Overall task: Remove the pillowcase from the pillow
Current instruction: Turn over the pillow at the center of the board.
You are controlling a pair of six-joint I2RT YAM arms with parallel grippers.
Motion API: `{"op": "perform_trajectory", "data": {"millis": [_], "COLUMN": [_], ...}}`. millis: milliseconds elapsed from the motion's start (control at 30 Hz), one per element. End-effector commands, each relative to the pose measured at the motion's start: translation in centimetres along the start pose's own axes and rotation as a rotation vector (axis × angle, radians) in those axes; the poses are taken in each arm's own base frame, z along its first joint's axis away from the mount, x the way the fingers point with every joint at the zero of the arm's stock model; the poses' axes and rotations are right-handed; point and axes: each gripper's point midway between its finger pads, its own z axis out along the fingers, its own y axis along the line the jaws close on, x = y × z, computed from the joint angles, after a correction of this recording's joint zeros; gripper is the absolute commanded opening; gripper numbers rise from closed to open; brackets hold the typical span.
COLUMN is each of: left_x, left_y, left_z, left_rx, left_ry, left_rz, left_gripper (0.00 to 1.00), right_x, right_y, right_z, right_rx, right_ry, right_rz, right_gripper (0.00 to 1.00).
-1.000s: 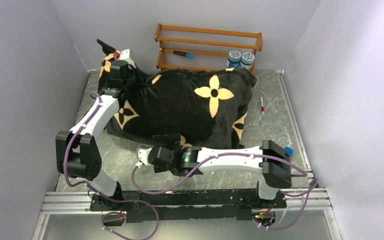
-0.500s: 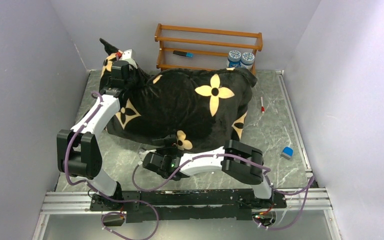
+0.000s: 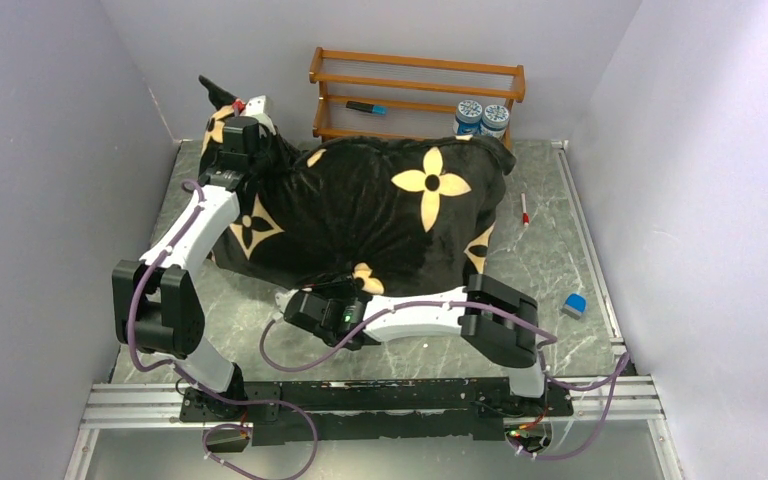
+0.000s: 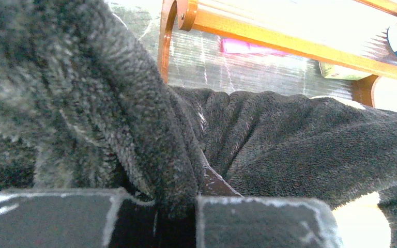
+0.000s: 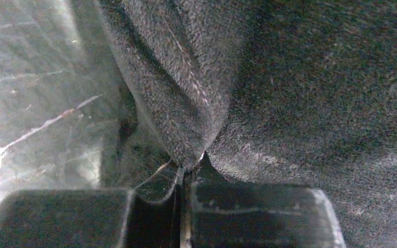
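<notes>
The black flowered pillowcase (image 3: pixel 380 215) sprawls across the middle of the tabletop (image 3: pixel 550 260) in the top view, just below the wooden rack (image 3: pixel 415 95) at the upper edge. The left fingers (image 4: pixel 57 219) are clamped on a thick plush fold at the raised upper-left corner, where a scrap of white might be the pillow (image 3: pixel 256 104), though it's hard to say. The right fingers (image 5: pixel 258 214) pinch a fold along the cover's lower edge, well above the tabletop.
</notes>
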Motion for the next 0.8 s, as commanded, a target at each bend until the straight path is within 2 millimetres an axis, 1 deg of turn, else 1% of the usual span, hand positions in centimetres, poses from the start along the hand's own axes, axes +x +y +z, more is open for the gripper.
{"op": "perform_trajectory", "data": {"millis": [0,100,200,333,433,500,533,567,667,767], "left_x": [4.1,2.5,1.5,0.9,1.1,1.9,2.8,3.8,6.8,9.1], "left_y": [-1.9,-2.2,-2.3,-2.5,-2.4,-2.1,-1.8,-1.5,-0.4,0.9], "left_z": [-3.0,-4.3,-5.8,-7.8,-9.3,-9.8,-9.9,-9.8,-9.7,-9.7], "left_rx": [0.053,0.033,0.010,-0.003,-0.016,-0.028,-0.035,-0.038,-0.064,-0.101], "left_ry": [0.214,0.188,0.173,0.168,0.180,0.198,0.215,0.232,0.288,0.325], "left_rz": [0.041,0.040,0.031,0.019,0.015,0.007,0.000,-0.009,-0.034,-0.045], "left_gripper": [0.08,0.07,0.05,0.05,0.05,0.05,0.05,0.05,0.05,0.07], "right_x": [-0.8,-0.7,-0.5,-0.9,-1.1,-1.3,-1.4,-1.2,-0.7,0.0], "right_y": [-8.4,-10.8,-12.7,-13.9,-14.3,-13.9,-13.6,-12.7,-10.4,-8.3], "right_z": [-4.2,-6.2,-8.5,-11.3,-13.1,-13.7,-13.8,-13.8,-13.1,-12.2], "right_rx": [0.079,0.090,0.093,0.048,0.006,-0.042,-0.059,-0.080,-0.124,-0.166], "right_ry": [-0.088,-0.125,-0.171,-0.254,-0.307,-0.341,-0.358,-0.370,-0.359,-0.340], "right_rz": [0.182,0.225,0.259,0.302,0.332,0.353,0.362,0.361,0.361,0.380], "right_gripper": [0.00,0.00,0.00,0.00,0.00,0.00,0.00,0.00,0.00,0.00]}}
